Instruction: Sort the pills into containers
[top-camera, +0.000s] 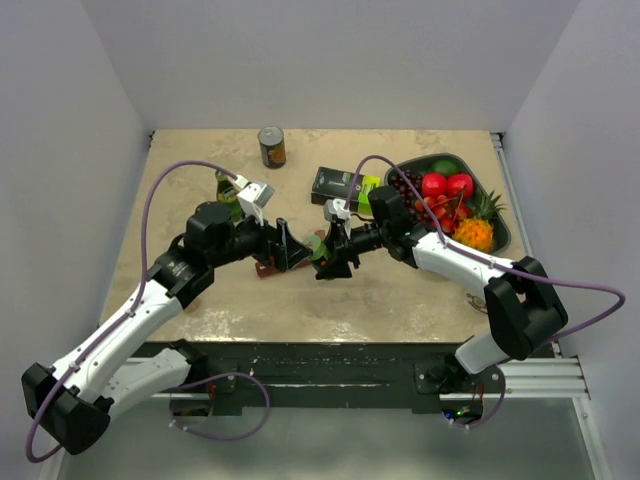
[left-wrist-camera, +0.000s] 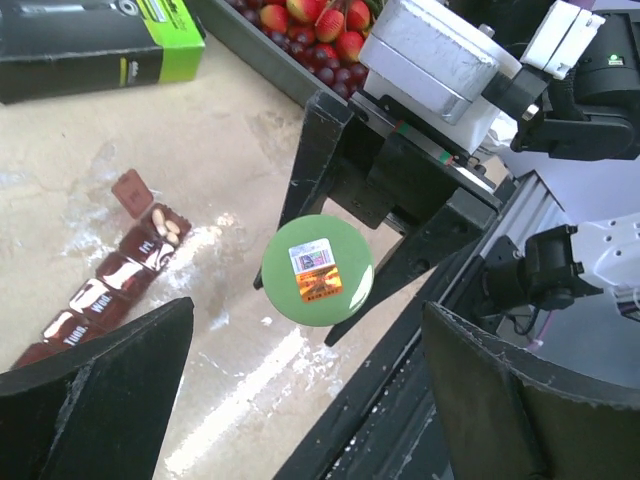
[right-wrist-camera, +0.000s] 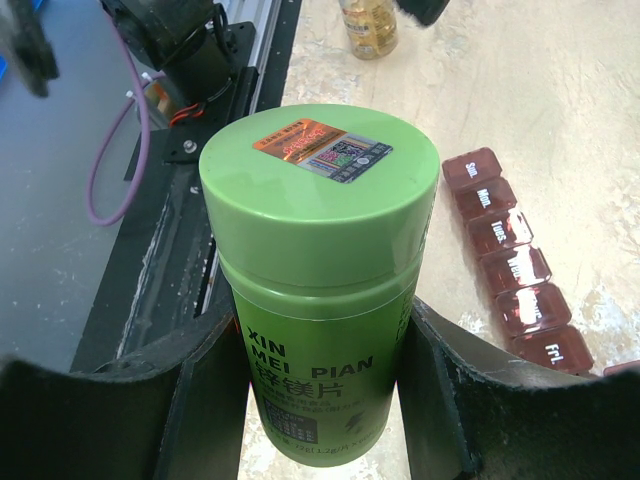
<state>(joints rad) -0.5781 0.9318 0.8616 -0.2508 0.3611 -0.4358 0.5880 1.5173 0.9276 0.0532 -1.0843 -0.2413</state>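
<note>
My right gripper (right-wrist-camera: 320, 400) is shut on a green pill bottle (right-wrist-camera: 320, 300) with its green cap on, held above the table; it also shows in the top view (top-camera: 318, 243). The maroon strip of containers (right-wrist-camera: 510, 260) lies on the table beside it, most lids shut. In the left wrist view the strip (left-wrist-camera: 100, 290) has one end compartment open with white pills (left-wrist-camera: 165, 227) inside. My left gripper (left-wrist-camera: 305, 400) is open and empty, facing the bottle's cap (left-wrist-camera: 318, 270) and short of it.
A black-and-lime box (top-camera: 340, 185) and a dark tray of fruit (top-camera: 400, 168) lie behind the right arm. A can (top-camera: 272, 146) and a small bottle (top-camera: 230, 190) stand at the back left. The table's front edge is well clear of both grippers.
</note>
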